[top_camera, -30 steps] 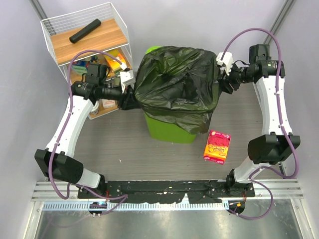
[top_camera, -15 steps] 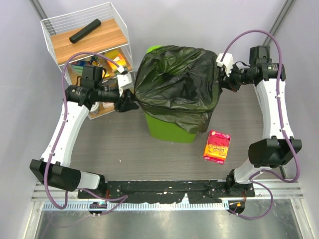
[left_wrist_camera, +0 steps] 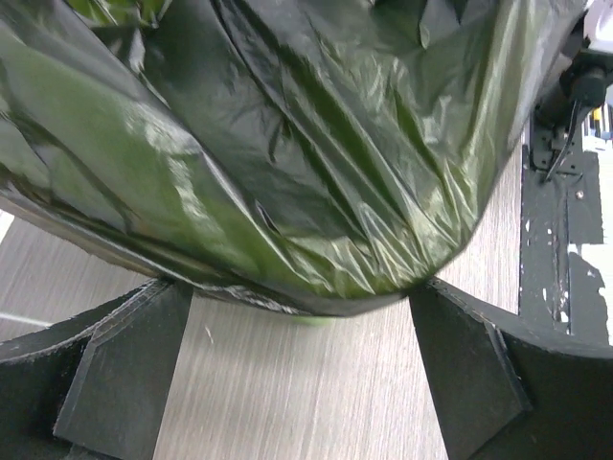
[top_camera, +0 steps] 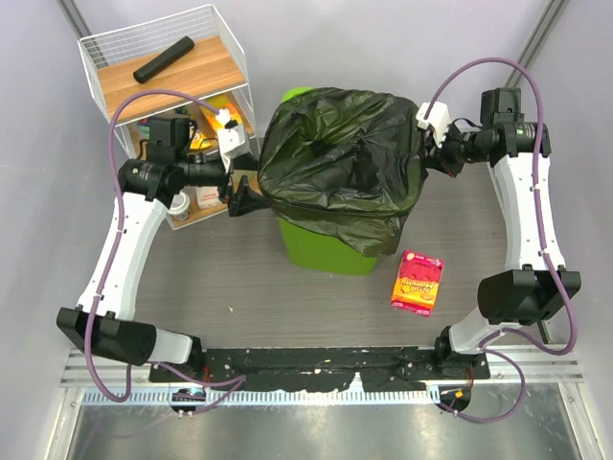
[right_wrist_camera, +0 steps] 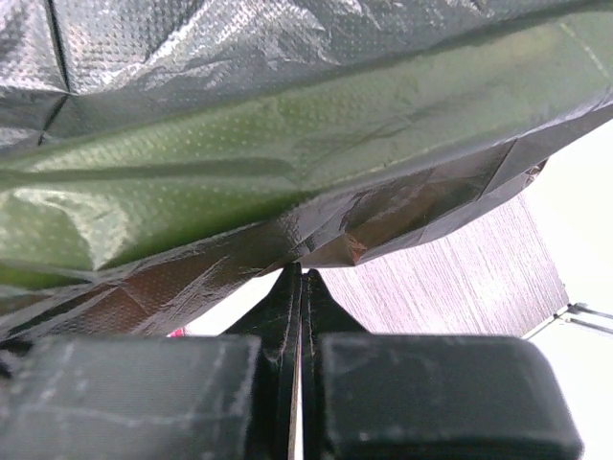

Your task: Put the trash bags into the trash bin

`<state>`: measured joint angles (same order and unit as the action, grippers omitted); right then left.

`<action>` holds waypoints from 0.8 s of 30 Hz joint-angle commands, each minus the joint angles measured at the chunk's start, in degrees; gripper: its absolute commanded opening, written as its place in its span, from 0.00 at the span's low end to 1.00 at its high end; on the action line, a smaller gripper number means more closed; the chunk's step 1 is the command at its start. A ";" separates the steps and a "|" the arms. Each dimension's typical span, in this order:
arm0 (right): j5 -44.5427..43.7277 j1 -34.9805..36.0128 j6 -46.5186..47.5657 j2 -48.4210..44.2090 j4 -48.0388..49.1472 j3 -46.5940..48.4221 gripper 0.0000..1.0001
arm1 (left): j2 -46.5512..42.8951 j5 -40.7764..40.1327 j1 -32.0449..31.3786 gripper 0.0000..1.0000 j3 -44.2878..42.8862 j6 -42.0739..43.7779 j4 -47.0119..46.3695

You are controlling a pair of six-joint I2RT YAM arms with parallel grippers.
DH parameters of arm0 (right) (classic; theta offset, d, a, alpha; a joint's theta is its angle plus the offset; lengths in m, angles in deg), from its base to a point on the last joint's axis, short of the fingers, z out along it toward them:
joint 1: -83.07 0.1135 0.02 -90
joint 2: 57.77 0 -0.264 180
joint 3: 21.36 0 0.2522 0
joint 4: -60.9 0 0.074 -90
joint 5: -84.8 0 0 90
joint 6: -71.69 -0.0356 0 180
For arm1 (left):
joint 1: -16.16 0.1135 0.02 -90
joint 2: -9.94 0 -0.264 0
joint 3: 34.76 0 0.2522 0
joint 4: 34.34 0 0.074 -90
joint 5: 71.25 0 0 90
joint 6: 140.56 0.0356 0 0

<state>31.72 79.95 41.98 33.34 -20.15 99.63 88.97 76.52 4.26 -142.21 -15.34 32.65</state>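
The black trash bag (top_camera: 345,158) is draped over the top of the lime-green trash bin (top_camera: 326,251) and hangs down its sides. My left gripper (top_camera: 241,184) stands wide open just off the bag's left edge. In the left wrist view the gripper (left_wrist_camera: 297,383) has only tabletop between its fingers, and the bag (left_wrist_camera: 287,144) bulges right above them. My right gripper (top_camera: 438,159) is shut at the bag's right edge. In the right wrist view the gripper (right_wrist_camera: 300,273) has its tips meeting the bag (right_wrist_camera: 287,125) at the hem. Whether film is pinched there is unclear.
A white wire shelf rack (top_camera: 96,57) stands at the back left with a rolled black cylinder (top_camera: 163,59) on its wooden top and assorted items on the shelf below. A red snack packet (top_camera: 418,281) lies on the table right of the bin.
My left gripper opened wide and rose a little beside the bag's left edge. My right gripper closed at the bag's right edge.
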 commanded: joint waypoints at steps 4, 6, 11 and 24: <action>0.87 0.04 -0.53 -1.99 2.07 0.89 0.01 | 1.75 3.92 -1.72 1.00 1.13 -9.12 -10.34; 0.95 0.13 -0.70 -1.99 2.16 0.97 0.01 | 1.31 4.01 -1.90 0.99 2.63 -8.86 -11.04; 1.92 0.13 -1.58 -1.55 2.86 1.06 0.01 | 0.17 4.18 -2.25 0.81 6.58 -9.29 -13.41; 2.36 -0.22 -4.65 -2.69 9.00 -3.93 0.01 | -2.73 2.25 -2.16 0.00 12.04 -10.70 -16.67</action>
<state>32.49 79.95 39.38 33.27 -16.48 98.29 88.68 79.08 2.31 -130.91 -25.31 19.95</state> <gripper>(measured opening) 0.028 0.012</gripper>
